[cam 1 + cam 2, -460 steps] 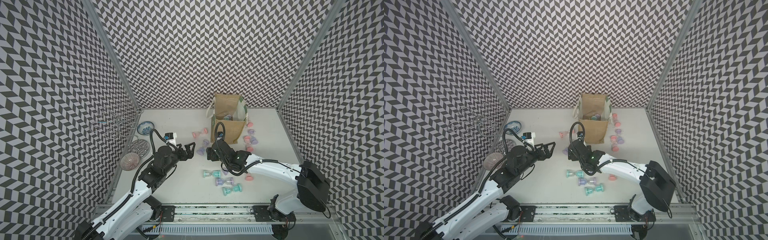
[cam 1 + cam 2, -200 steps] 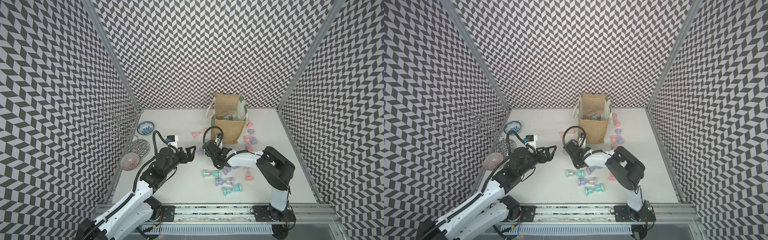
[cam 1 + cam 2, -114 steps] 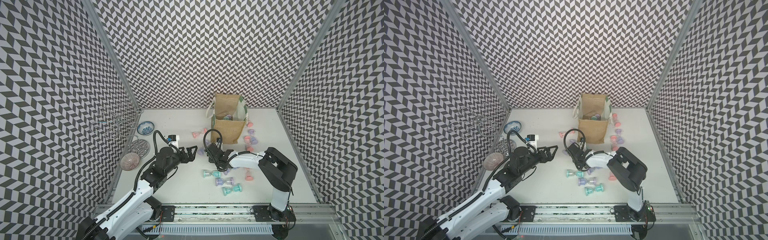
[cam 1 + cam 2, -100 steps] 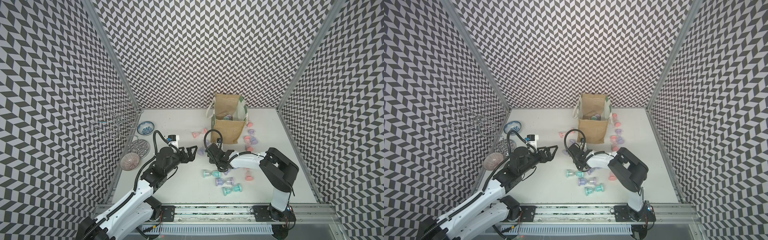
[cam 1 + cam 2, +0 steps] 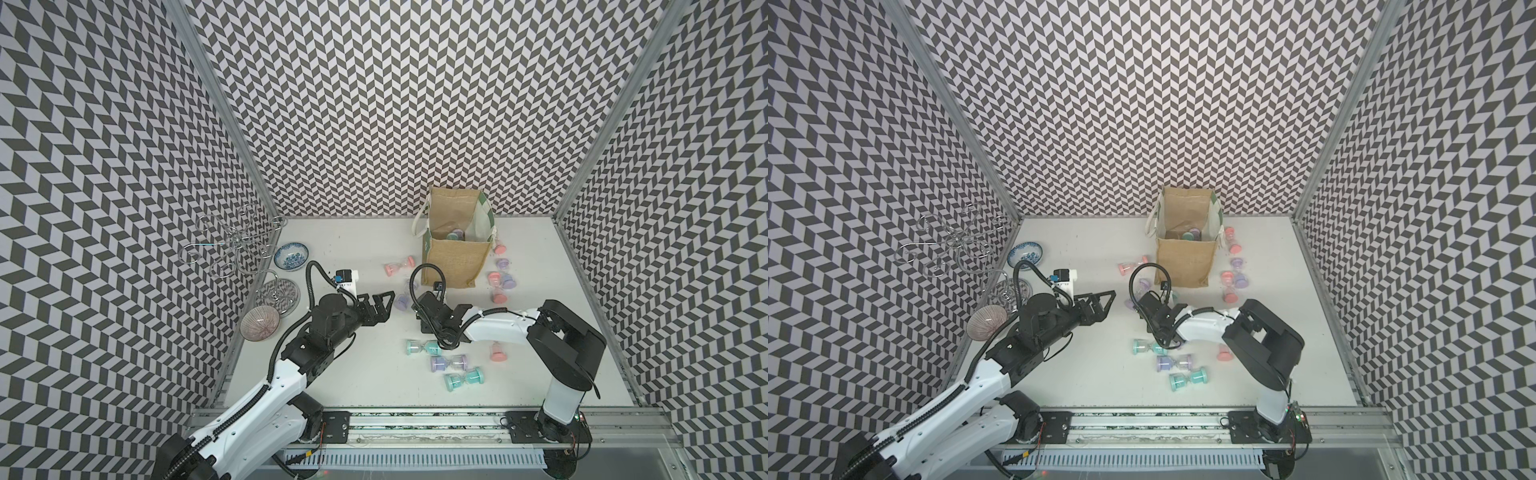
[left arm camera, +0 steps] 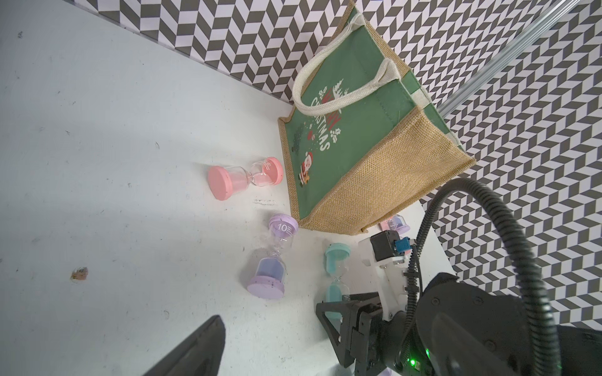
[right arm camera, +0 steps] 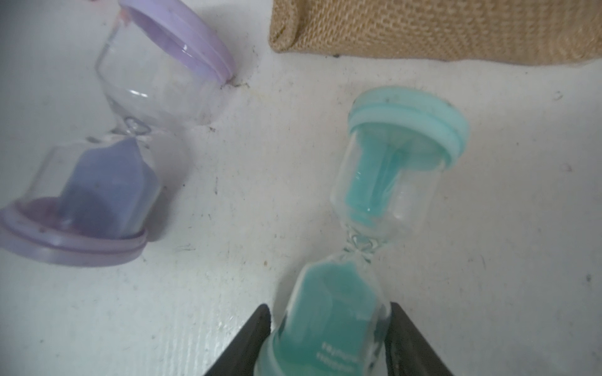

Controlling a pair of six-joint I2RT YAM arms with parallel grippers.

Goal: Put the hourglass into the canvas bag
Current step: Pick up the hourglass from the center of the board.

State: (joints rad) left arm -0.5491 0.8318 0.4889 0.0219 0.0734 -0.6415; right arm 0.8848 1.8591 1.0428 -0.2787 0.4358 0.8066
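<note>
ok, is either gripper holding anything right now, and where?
Left gripper empty. Right gripper brackets the teal hourglass at its fuller bulb; firm grip cannot be told.

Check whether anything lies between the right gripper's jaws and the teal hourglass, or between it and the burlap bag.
Nothing visible. The right gripper has its jaws touching both sides of the teal glass hourglass; only bare table separates it from the tan burlap canvas bag. The purple glass hourglass lies aside.

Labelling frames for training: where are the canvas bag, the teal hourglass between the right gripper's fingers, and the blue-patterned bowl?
canvas bag (image 5: 455, 262), a top view, burlap front panel.
teal hourglass (image 7: 332, 306), right wrist view, sand-filled bulb.
blue-patterned bowl (image 5: 291, 256), a top view, inner surface.
</note>
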